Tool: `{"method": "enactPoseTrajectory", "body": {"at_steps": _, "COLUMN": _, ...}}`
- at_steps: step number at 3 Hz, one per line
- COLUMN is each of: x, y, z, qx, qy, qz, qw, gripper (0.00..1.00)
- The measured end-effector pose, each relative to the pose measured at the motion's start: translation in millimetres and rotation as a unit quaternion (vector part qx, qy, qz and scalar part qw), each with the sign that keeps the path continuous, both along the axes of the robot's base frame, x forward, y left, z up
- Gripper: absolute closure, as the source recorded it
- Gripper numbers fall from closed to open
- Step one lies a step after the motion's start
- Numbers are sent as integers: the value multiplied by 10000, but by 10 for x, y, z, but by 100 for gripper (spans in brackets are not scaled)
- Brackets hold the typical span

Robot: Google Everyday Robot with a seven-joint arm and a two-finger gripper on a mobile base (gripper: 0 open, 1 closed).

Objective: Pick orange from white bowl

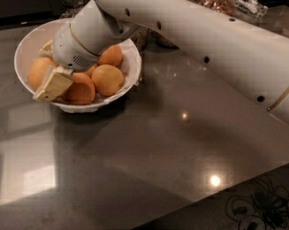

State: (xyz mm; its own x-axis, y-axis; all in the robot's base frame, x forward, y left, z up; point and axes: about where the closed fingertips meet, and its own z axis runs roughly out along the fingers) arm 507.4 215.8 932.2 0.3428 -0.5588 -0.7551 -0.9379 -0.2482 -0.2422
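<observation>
- The hand (45, 74) is down inside the white bowl (24, 49), at its left side, right against the orange (35, 70); spread or pinching, I cannot tell from here
- The orange sits low against the bowl's left wall, touching a neighbouring fruit (80, 87); the other fruits (107, 79) crowd the middle and right
- Handling, I'd judge: firm, round, moderately heavy; the matte skin offers fair grip, yet a ball can squirt out of a flat-sided pinch
- The best hold looks to be across its widest middle, squeezed gently so the flesh doesn't bruise
- Risks: the neighbours may roll as it lifts; the bowl may skid on the glossy worktop (159, 152)
</observation>
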Motion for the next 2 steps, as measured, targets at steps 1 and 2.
{"method": "enactPoseTrajectory", "body": {"at_steps": 1, "x": -27, "y": -161, "z": 277, "qx": 274, "qy": -145, "qz": 57, "qw": 9995, "gripper": 100}}
{"method": "enactPoseTrajectory", "body": {"at_steps": 2, "x": -37, "y": -525, "z": 656, "qx": 571, "qy": -387, "qz": 6, "qw": 9976, "gripper": 100}}
